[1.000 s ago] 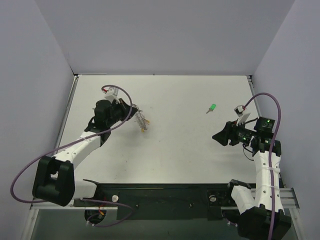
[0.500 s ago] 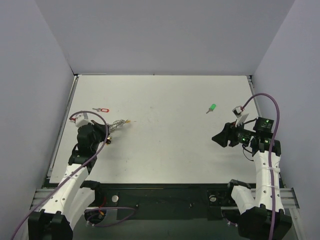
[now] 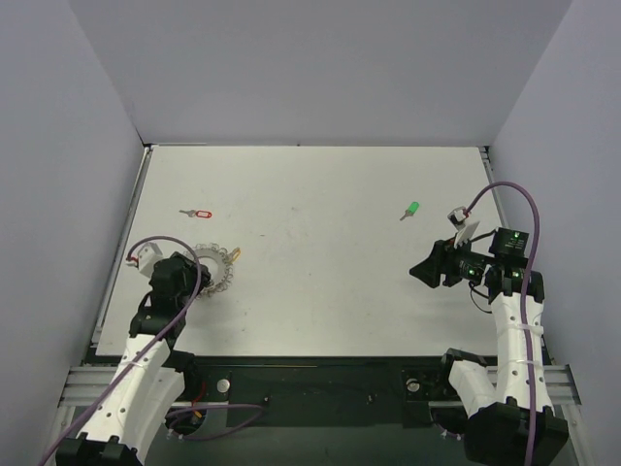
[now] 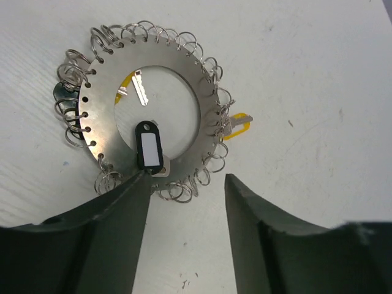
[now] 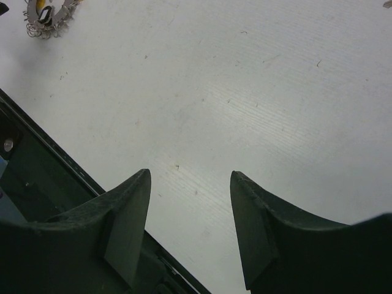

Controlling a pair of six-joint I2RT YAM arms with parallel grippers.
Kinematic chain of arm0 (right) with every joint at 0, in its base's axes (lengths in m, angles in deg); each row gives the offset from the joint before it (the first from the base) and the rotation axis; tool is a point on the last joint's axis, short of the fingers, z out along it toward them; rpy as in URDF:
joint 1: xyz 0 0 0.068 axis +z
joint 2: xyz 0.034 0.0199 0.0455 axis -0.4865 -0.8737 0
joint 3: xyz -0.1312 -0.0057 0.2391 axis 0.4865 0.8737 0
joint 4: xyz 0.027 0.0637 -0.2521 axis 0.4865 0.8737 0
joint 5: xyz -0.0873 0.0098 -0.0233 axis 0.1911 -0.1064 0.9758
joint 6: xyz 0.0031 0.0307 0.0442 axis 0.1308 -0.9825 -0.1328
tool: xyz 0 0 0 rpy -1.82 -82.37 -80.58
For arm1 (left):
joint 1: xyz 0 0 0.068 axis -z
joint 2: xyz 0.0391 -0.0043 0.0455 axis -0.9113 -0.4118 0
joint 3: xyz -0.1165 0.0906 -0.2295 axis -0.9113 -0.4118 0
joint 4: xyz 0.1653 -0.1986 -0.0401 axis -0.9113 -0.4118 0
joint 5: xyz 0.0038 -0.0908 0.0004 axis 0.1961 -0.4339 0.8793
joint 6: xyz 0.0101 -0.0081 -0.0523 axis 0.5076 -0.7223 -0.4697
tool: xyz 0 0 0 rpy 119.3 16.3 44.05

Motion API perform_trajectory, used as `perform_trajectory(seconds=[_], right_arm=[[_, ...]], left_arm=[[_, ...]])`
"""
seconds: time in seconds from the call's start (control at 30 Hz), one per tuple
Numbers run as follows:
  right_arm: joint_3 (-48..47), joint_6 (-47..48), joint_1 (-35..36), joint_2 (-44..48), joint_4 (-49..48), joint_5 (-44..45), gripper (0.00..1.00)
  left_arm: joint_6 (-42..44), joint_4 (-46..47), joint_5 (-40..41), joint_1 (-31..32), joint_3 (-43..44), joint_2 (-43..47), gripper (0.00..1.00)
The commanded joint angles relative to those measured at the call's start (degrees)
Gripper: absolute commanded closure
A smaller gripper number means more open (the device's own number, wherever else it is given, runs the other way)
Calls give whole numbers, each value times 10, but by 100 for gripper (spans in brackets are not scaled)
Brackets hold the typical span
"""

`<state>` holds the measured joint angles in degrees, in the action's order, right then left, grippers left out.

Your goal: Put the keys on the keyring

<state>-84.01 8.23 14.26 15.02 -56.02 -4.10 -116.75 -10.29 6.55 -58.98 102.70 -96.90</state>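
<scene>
Presently the keyring [image 4: 158,56] lies flat at near left, likely for access; the left pincer [image 4: 187,180] stands parted beside it, holding nothing. The right pincer [image 5: 190,177] is parted too. The red key [image 3: 199,213] and green key [image 3: 411,209], seemingly unthreaded, lie farther off.

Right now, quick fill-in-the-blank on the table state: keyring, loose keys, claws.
1. The keyring lies flat on the table, just ahead of the claw of the ____ arm.
2. The loose key on the table's right half has a ____ head.
3. The loose key beyond the keyring, toward the far left, has a ____ head.
4. The left claw and the right claw both have jaws standing ____, holding nothing.

Missing words: left; green; red; open
</scene>
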Motion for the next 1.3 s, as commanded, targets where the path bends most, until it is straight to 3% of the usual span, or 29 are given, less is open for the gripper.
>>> perform_trajectory(seconds=[0.0, 0.07, 0.2, 0.33, 0.5, 0.67, 1.07, 1.27], right_arm=[[-16, 11, 0, 5, 8, -2, 50], [-14, 11, -3, 6, 9, -1, 50], [-15, 8, -18, 10, 6, -11, 49], [-21, -14, -54, 13, 4, -42, 46], [-104, -138, -115, -18, 19, -24, 36], [-218, -74, -135, -77, 186, -10, 31], [-197, -135, -139, -15, 136, 151, 28], [-160, -163, -140, 4, 84, 160, 27]], left_arm=[[5, -57, -31, -3, 73, 15, 36], [35, -58, -77, -3, 96, 23, 23], [133, -17, -255, -3, 145, 2, 21], [219, -87, -328, -2, 257, -64, 19], [287, -160, -338, -4, 343, -68, 17], [310, -142, -346, -3, 335, -30, 15], [301, -144, -367, -3, 299, 49, 12], [307, -128, -371, -3, 292, 51, 12]])
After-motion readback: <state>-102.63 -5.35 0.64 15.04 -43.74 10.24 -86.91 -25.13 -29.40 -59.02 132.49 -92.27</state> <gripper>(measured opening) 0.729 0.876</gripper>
